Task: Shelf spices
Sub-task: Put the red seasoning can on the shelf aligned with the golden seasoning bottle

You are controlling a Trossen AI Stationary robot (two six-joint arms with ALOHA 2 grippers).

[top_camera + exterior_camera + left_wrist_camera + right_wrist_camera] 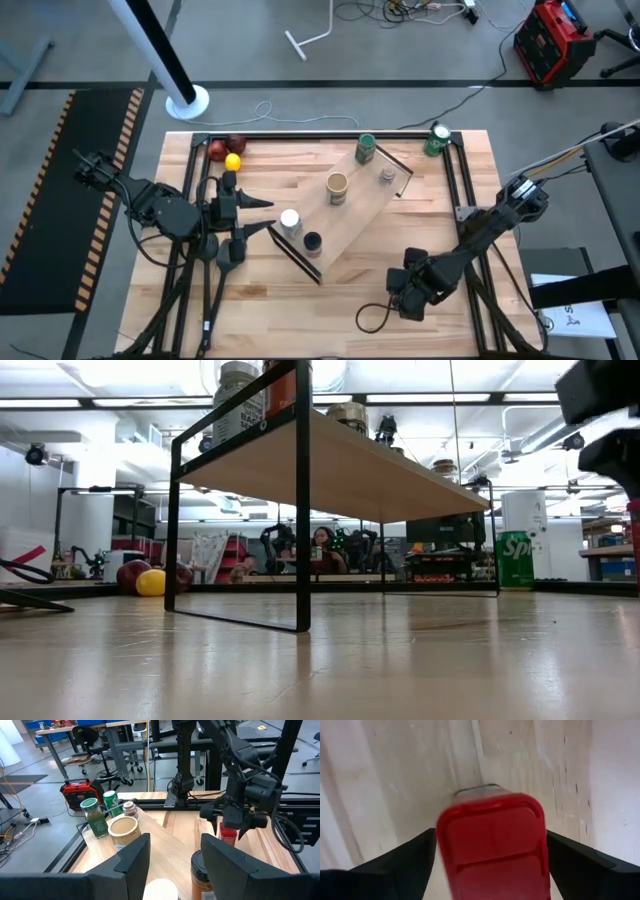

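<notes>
A: Right fingers?

B: My right gripper [490,855] straddles the red square-topped jar [492,840]; fingers [395,860] sit apart on both sides of the lid, no gap visible on either side in the right wrist view. Whether the pads touch lower down, can't tell. Likely not clamped yet.

A: Where's that in the high view?

B: Lower right of centre, on the tabletop [250,310], just off the shelf's [350,215] near edge.

A: Left?

B: My left gripper [268,216] hovers at centre left, fingers spread, pointing at the shelf end by the white-topped jar [290,220]. Holds nothing.

A: Rest of the spices?

B: Already on the shelf: black-topped jar [312,241], tan-topped jar [337,185], green-topped jar [366,148], small silvery-topped jar [387,174].

A: Step?

B: Grasping the last jar, I judge. Next: close squarely on the body, lift it upright, carry it up-left to a bare spot without knocking the black-topped one.
</notes>
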